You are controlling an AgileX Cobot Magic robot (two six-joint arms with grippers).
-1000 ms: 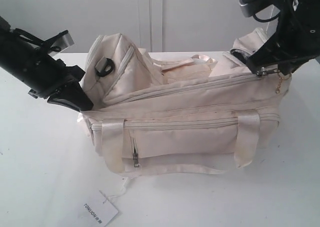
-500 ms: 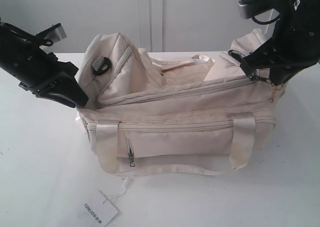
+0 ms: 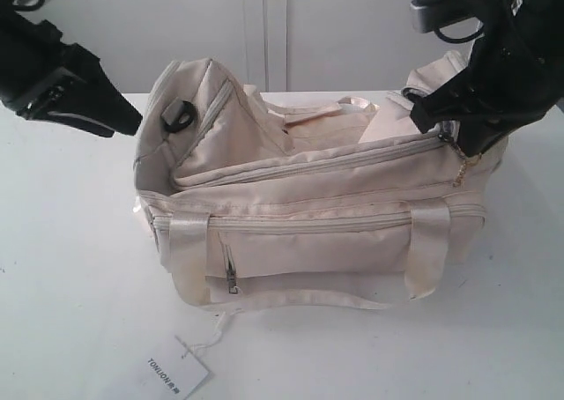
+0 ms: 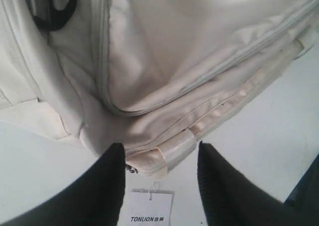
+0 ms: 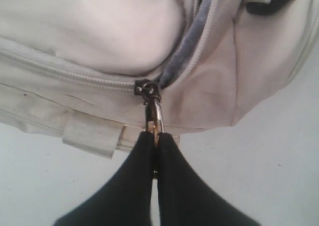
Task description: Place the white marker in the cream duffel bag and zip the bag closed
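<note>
Two black grippers work over one cream duffel bag [image 3: 308, 233], which lies lengthwise on a white tabletop [image 3: 79, 268] in front of a pale wall. The white marker shows in none of the three views.

Left gripper [image 4: 159, 154]: fingers spread wide and empty. In the exterior view it hangs in the air above and clear of the bag's left end, touching nothing. Its wrist view looks down on the bag's corner and on a white paper tag [image 4: 149, 212] printed with black letters, which lies on the tabletop just in front of the bag.

Right gripper [image 5: 154, 136]: fingers pressed together, pinching the gold zipper pull [image 5: 152, 114] at the bag's right end. The pull hangs from a dark slider [image 5: 148, 89] on the main zipper. On one side of the slider the teeth are meshed; on the other they gape over a strip of dark grey lining [image 5: 182, 59]. In the exterior view a short gold chain [image 3: 462, 167] dangles below this gripper against the bag's end panel.

Bag details, exterior view: the left end stands up in a peak carrying a black strap ring [image 3: 179, 115]. Two satin strap handles [image 3: 188, 250] cross the front panel, one near each end. A small front pocket zipper [image 3: 232, 277] sits just beside the left handle. A loose strap lies along the tabletop under the front edge.
</note>
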